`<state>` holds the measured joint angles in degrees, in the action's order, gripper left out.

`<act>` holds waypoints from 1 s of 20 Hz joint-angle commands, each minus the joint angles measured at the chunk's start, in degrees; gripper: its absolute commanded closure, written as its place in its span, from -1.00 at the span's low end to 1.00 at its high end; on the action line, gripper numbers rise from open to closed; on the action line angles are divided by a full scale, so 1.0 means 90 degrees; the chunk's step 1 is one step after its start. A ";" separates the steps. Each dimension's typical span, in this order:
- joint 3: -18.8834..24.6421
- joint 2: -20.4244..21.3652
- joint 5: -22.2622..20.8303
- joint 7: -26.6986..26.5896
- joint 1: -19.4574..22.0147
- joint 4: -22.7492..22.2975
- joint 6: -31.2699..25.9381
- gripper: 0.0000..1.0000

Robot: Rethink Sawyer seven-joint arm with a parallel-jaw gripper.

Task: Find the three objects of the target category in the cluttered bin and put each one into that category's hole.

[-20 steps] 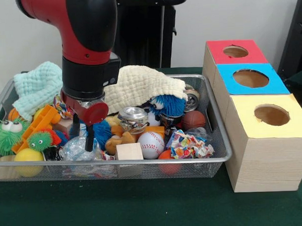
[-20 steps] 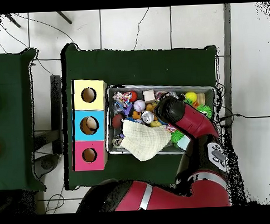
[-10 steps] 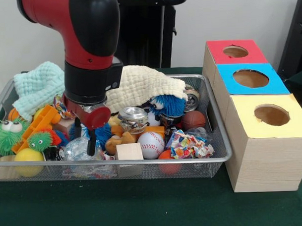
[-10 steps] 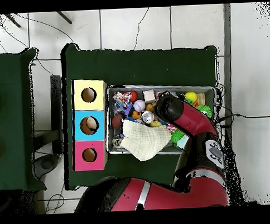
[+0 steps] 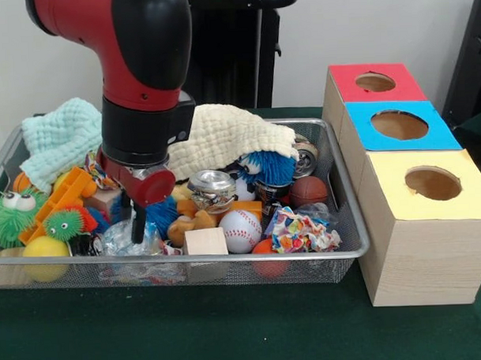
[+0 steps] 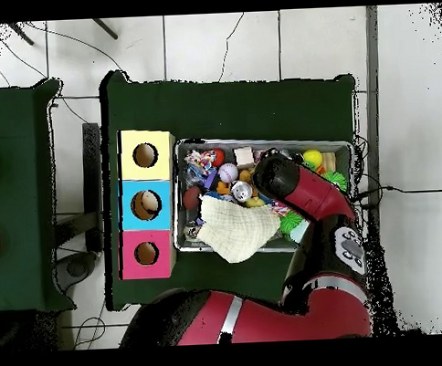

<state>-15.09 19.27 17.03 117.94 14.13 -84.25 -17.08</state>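
Inside the wire mesh bin, left of centre, the black gripper is lowered into crumpled clear plastic wrap beside a blue spiky ball; whether anything is pinched cannot be told. Target category is not indicated. Candidates are listed: white baseball with red stitching, brown basketball, yellow smooth ball. Any descent is best kept vertical and slow, so neighbours are not dragged. Holes are provided in red, blue and yellow-topped wooden boxes beside the bin.

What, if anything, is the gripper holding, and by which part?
Cannot be told: the gripper is down among the bin's clutter, its tips hidden.
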 commanded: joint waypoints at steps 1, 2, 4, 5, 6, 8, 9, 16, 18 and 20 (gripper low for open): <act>0.0488 -0.0376 -0.0570 0.0187 0.0037 0.0231 0.0349 1.00; 0.0615 -0.0312 -0.0604 0.0190 0.0112 0.0132 0.0465 1.00; 0.0746 -0.0225 -0.0597 0.0284 0.0179 -0.0019 0.0535 1.00; 0.0709 -0.0187 -0.0593 0.0359 0.0144 -0.0048 0.0541 1.00; 0.0694 -0.0172 -0.0612 0.0383 0.0130 -0.0057 0.0554 1.00; 0.0699 -0.0125 -0.0633 0.0430 0.0120 -0.0104 0.0554 1.00; 0.0699 -0.0092 -0.0639 0.0462 0.0110 -0.0146 0.0556 1.00; 0.0573 0.0350 -0.0636 0.0677 -0.0095 -0.0542 0.0356 1.00; 0.0552 0.0628 -0.0617 0.0716 -0.0147 -0.0806 0.0243 1.00; 0.0518 0.0977 -0.0601 0.0759 -0.0233 -0.1136 0.0128 1.00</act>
<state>-15.08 22.21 13.50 117.94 13.30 -85.37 -15.74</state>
